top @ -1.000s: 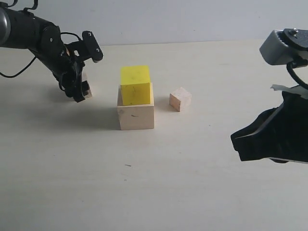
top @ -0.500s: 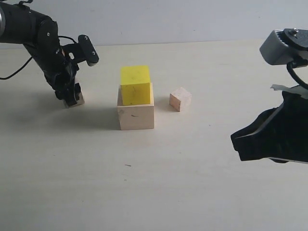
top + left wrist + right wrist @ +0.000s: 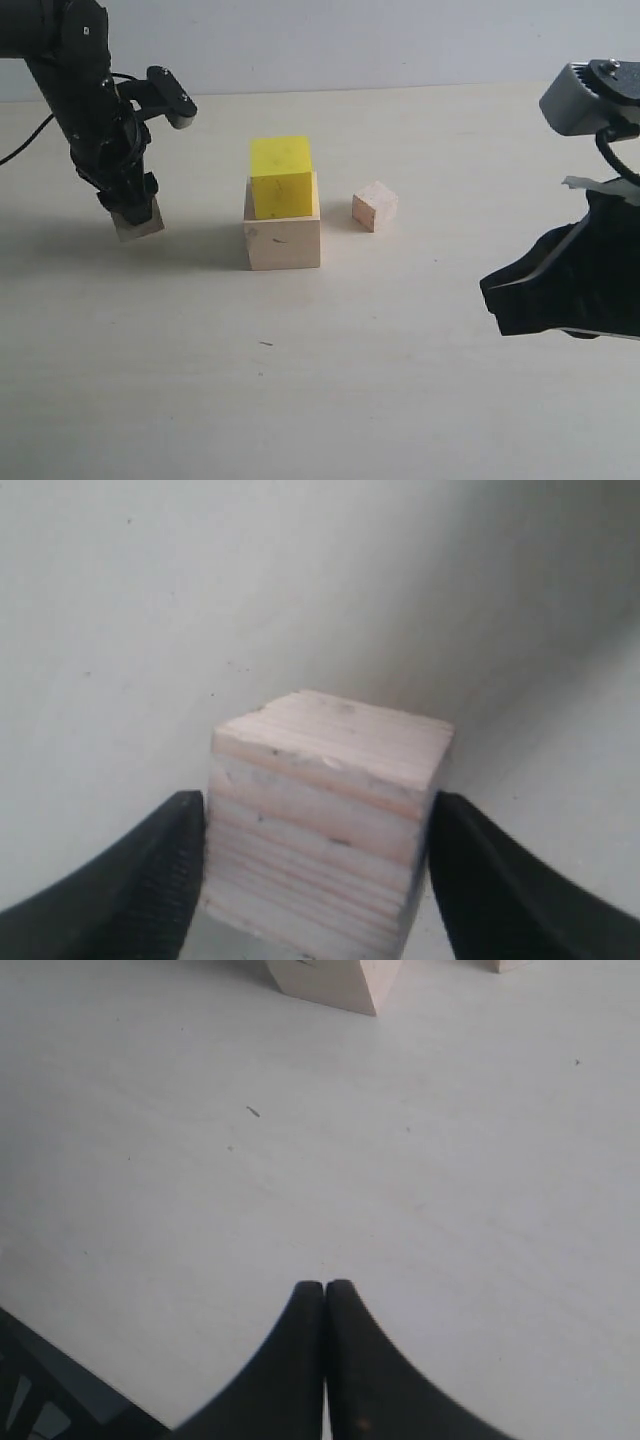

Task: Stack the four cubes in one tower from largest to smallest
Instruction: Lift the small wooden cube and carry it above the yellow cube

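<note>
My working surface is a flat, pale cream, matte counter. At its far side it meets a plain off-white wall along a straight horizontal line. One short dark fleck lies on the counter toward the near middle. My right wrist view shows that fleck again, with fainter specks scattered close by.

A pale cream bench ran back to a plain grey-white wall — soft, even light throughout.
</note>
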Controlling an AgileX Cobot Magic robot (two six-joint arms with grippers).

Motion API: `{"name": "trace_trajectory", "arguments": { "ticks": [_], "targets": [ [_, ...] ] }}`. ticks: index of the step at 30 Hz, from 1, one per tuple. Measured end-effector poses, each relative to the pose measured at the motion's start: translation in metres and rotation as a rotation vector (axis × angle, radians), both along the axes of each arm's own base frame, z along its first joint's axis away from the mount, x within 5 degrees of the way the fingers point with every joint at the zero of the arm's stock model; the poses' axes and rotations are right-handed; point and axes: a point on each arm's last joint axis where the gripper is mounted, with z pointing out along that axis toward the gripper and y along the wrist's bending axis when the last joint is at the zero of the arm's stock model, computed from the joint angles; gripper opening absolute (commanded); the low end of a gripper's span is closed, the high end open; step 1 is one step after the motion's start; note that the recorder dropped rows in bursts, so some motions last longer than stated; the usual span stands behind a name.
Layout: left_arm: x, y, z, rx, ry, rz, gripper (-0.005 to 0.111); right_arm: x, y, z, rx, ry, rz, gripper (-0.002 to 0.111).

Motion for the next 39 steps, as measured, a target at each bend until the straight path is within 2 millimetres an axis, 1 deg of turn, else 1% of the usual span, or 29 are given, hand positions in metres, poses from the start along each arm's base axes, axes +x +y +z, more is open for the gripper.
{"name": "trace_trajectory", "arguments": {
  "ticks": [7,10,15,18,20,24,26,29,34,36,39],
  "targets": [
    [-0.011,0.004,0.032,-0.045,-0.023,0.219,0.0,0.0,-0.001,0.0,-0.014,-0.013,0.013,0.0],
    [-0.017,0.006,0.051,-0.077,-0.043,0.316,0.0,0.001,-0.001,0.0,-0.022,-0.02,0.019,0.0],
    [-0.034,0.008,0.09,-0.175,-0.077,0.453,0.0,0.001,-0.001,0.0,-0.02,-0.026,0.019,0.0],
    [-0.046,0.007,0.108,-0.247,-0.064,0.535,0.0,0.001,-0.001,0.0,-0.019,-0.028,0.02,0.0],
    [-0.053,0.005,0.117,-0.299,-0.039,0.589,0.0,0.001,-0.001,0.0,-0.018,-0.03,0.019,0.0],
    [-0.063,-0.001,0.129,-0.406,0.028,0.693,0.0,0.001,-0.001,0.0,-0.017,-0.032,0.019,0.0],
    [-0.066,-0.004,0.131,-0.432,0.046,0.733,0.0,0.001,-0.001,0.0,-0.017,-0.032,0.019,0.0],
    [-0.069,-0.011,0.132,-0.44,0.06,0.746,0.0,0.001,-0.001,0.0,-0.02,-0.029,0.02,0.0],
    [-0.078,-0.03,0.133,-0.444,0.08,0.736,0.0,0.0,-0.001,-0.001,-0.031,-0.012,0.025,0.0],
    [-0.081,-0.037,0.138,-0.454,0.081,0.735,0.0,-0.001,-0.002,-0.001,-0.036,-0.005,0.027,0.0],
    [-0.084,-0.049,0.152,-0.484,0.069,0.725,0.0,-0.002,-0.002,-0.004,-0.044,0.006,0.029,0.0]
  ]
}}
